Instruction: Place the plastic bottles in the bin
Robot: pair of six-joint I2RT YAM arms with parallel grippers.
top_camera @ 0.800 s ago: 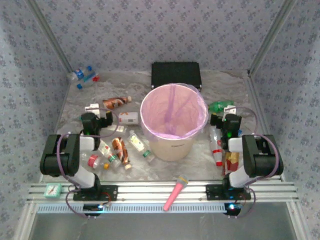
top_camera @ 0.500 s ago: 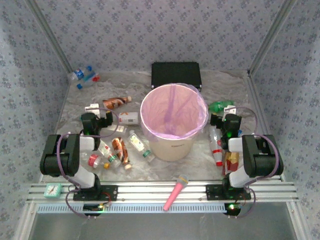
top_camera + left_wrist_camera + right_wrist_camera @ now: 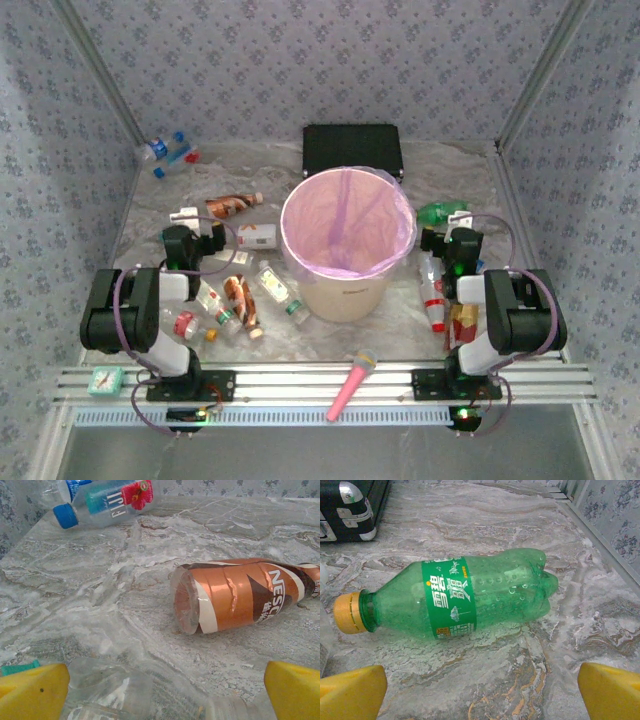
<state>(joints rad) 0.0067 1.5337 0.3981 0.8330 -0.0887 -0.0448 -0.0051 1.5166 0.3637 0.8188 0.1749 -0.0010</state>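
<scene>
Table (image 3: 450, 170) with marble-pattern top, patterned walls around it. Bin (image 3: 347, 290) stands upright near the middle, cream bucket with pink bag liner folded over the rim. Black box (image 3: 352, 150) lies flat just behind the bin, against the far wall.

Left gripper (image 3: 165, 690) sits left of the bin, low over the table, jaws wide apart, yellow fingertips at both lower corners of the left wrist view. Right gripper (image 3: 482, 690) sits right of the bin, jaws also wide apart, aimed at the far right corner.

All plastic bottles lie on the table outside the bin. Green bottle (image 3: 470, 597) lies on its side right of the bin, just ahead of the right gripper, yellow cap pointing toward the bin. Brown bottle (image 3: 240, 595) with an orange label lies on its side ahead of the left gripper, base toward the camera. Clear bottle (image 3: 115, 690) lies right under the left fingers. Blue-capped bottles (image 3: 165, 152) lie in the far left corner, well apart from the bin. White bottle (image 3: 258, 236) lies just left of the bin. Cluster of clear and brown bottles (image 3: 240, 300) near the left arm. Red-labelled bottles (image 3: 433, 292) beside the right arm.

Pink stick (image 3: 350, 385) lies across the near rail. Teal clock (image 3: 105, 380) sits on the rail's left end.
</scene>
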